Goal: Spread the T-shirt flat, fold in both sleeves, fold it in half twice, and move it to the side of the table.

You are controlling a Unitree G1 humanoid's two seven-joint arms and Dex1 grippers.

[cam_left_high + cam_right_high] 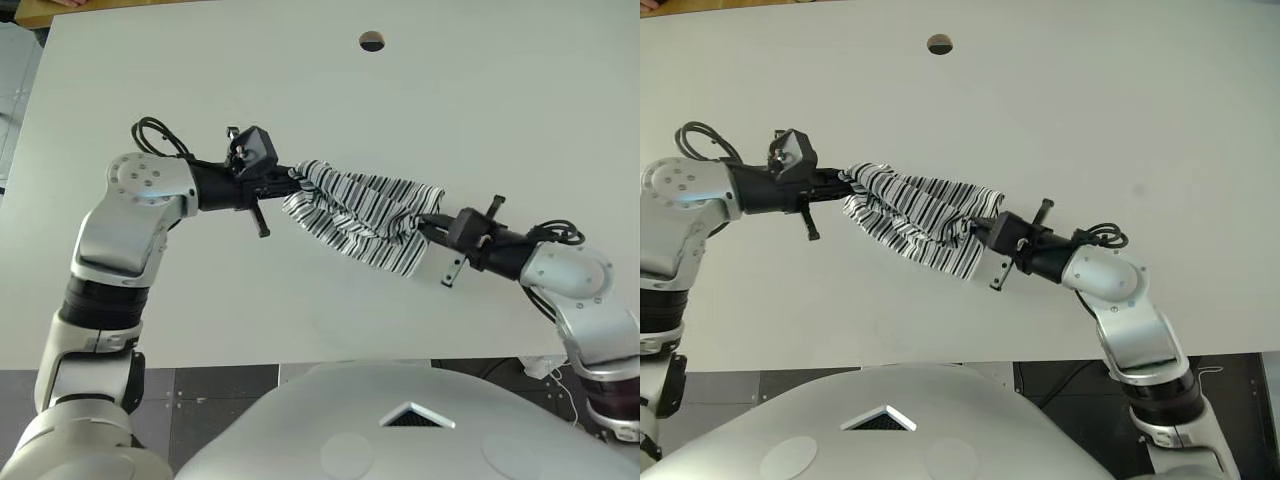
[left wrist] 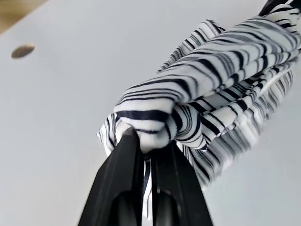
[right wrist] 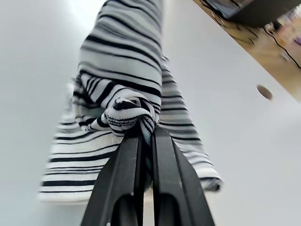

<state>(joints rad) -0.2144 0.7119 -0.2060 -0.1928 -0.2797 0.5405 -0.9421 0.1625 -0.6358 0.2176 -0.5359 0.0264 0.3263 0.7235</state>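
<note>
At frame centre the striped T-shirt (image 1: 365, 215) hangs bunched over the table (image 1: 500, 120), its ends pinched tight by the left gripper (image 1: 297, 181) and right gripper (image 1: 423, 226). It looks like the spreading step; next it needs drawing open and laying flat.

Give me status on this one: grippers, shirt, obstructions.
Left gripper shut on T-shirt, right gripper shut on its other end. T-shirt bunched, strung between them over the table, not yet flat. Far side: round hole, away from shirt.
</note>
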